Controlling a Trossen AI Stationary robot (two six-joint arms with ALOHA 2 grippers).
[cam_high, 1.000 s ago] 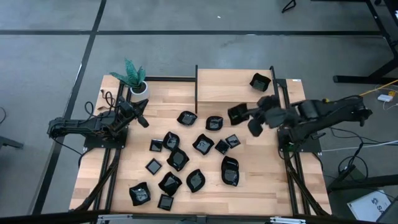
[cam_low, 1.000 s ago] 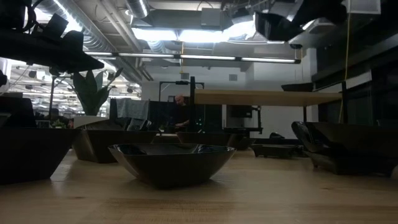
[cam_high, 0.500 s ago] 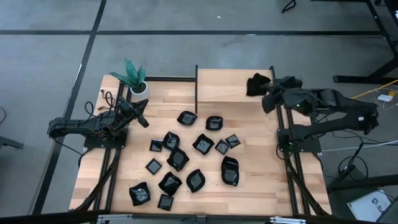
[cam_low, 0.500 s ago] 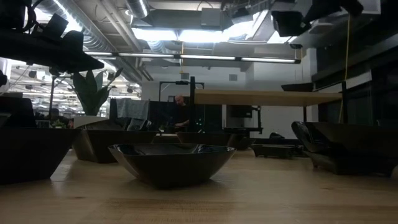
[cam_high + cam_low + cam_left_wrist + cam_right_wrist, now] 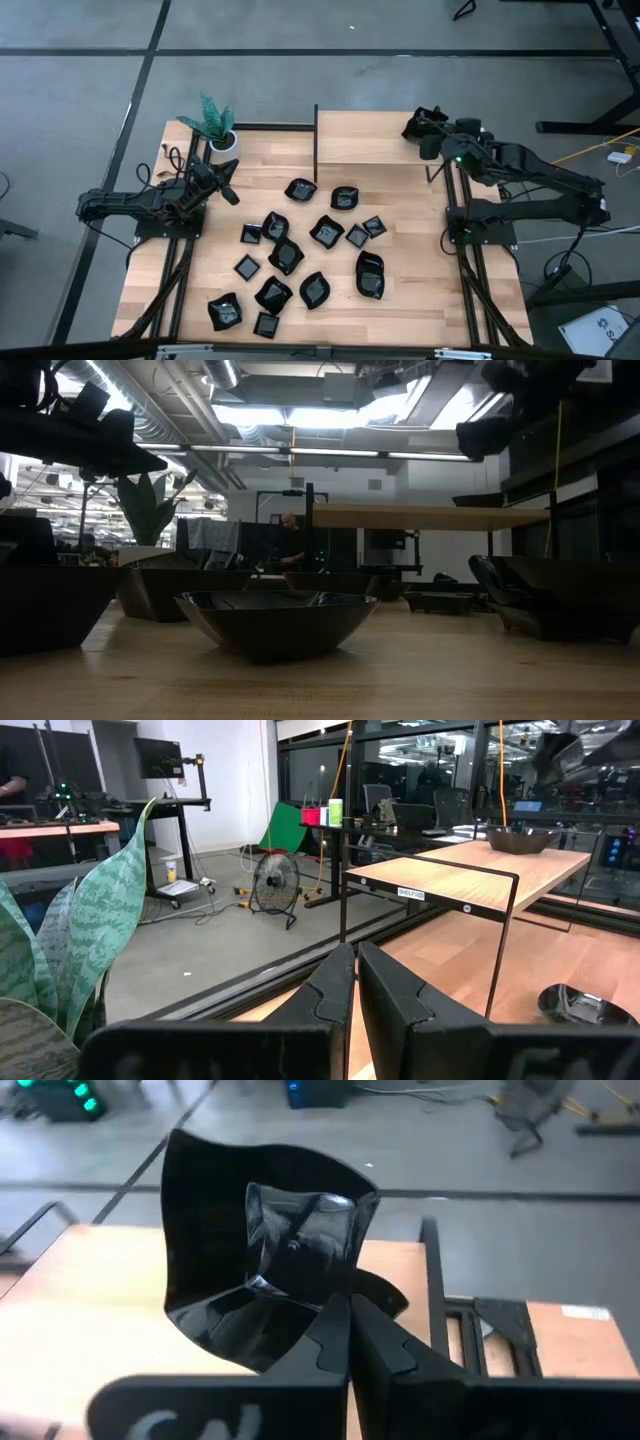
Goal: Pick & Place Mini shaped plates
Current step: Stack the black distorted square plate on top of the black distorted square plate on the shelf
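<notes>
Several mini shaped plates [image 5: 300, 250], small glossy black dishes, lie scattered on the wooden table's middle. Over the right end of the raised wooden shelf [image 5: 365, 140], my right gripper [image 5: 428, 128] is shut on one black plate [image 5: 265, 1245]. Another plate [image 5: 520, 840] rests on that shelf end; in the high view it is hidden beneath the gripper. My left gripper [image 5: 355, 982] waits, shut with nothing between its fingers, at the table's left edge beside the plant pot [image 5: 222, 142]. My right gripper pinches the plate's rim [image 5: 325, 1302] between its two fingers. The fingers slant downward from the table's right side. The plate stands tilted on edge, its hollow side facing back toward the wrist, lifted clear above the shelf.
The shelf stands on thin black legs [image 5: 316, 135] along the table's far edge. A white pot with a green plant stands at the far left corner. Bare table surface [image 5: 420, 290] shows along the near right.
My right gripper has carried its plate from above the table's right middle toward the far edge, reaching over the shelf's right end. The wrist has rolled, and the plate has tipped with it. It has stayed shut on the plate throughout.
</notes>
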